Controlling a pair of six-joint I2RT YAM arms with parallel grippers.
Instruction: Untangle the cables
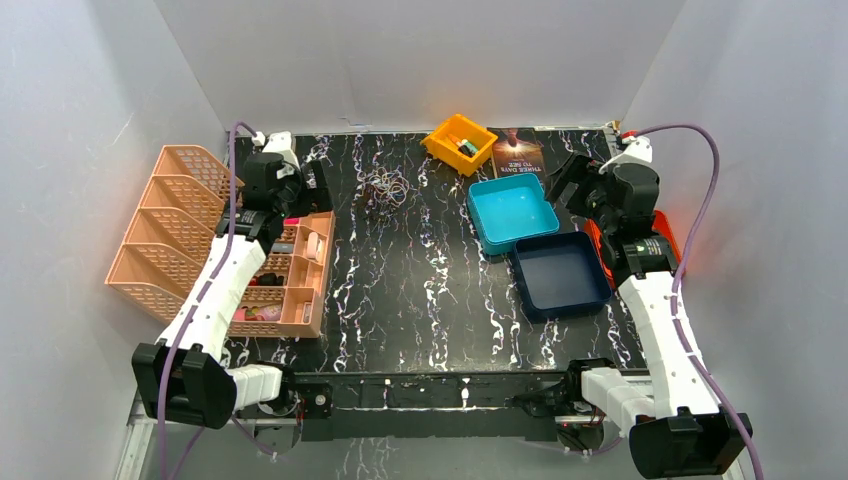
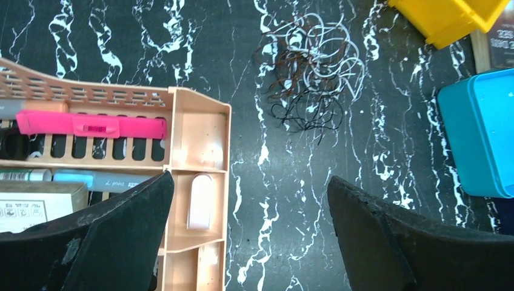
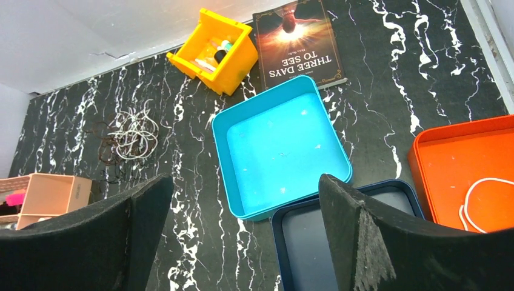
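The marbled black table (image 1: 400,300) spreads below; the left gripper (image 2: 248,182) and right gripper (image 3: 243,182) hang with jaws wide apart, empty; the cables (image 2: 312,73) lie clumped ahead of the left gripper, slightly right, touching neither

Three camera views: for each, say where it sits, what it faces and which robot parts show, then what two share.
Top external: fixed above and behind the bases, looking down on the black marble-patterned table; left arm and right arm show.
Left wrist: arm-mounted, facing down at the clump of thin curly cables and peach organiser; open left gripper shows.
Right wrist: arm-mounted, angled toward the teal square tray; open right gripper shows.
Shared: both wrist views catch cables and tray.
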